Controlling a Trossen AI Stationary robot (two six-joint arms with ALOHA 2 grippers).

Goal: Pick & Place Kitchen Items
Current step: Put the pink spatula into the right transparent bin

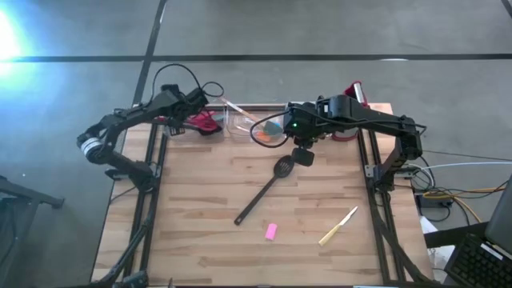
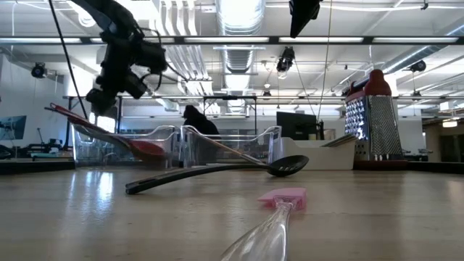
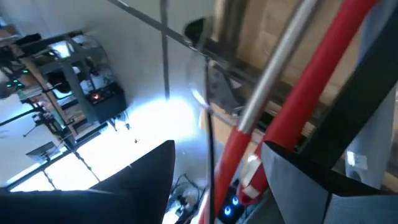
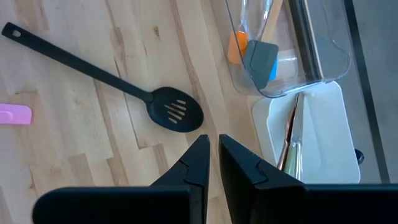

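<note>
While the left gripper (image 1: 190, 102) hangs spread wide above red tongs (image 1: 203, 122) at the table's far left edge, the right gripper (image 4: 212, 163), fingers pressed together, hovers just beyond a black slotted plastic spoon (image 1: 264, 190). Tongs propped on the clear plastic tub (image 1: 254, 126) could slide off. Bare wooden tabletop (image 1: 192, 216) nearer the front offers open room.

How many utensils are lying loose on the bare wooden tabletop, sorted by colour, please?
Black: 1, the slotted spoon
Pink: 1, the small scraper
Pale-handled: 1, the knife
Total: 3
</note>
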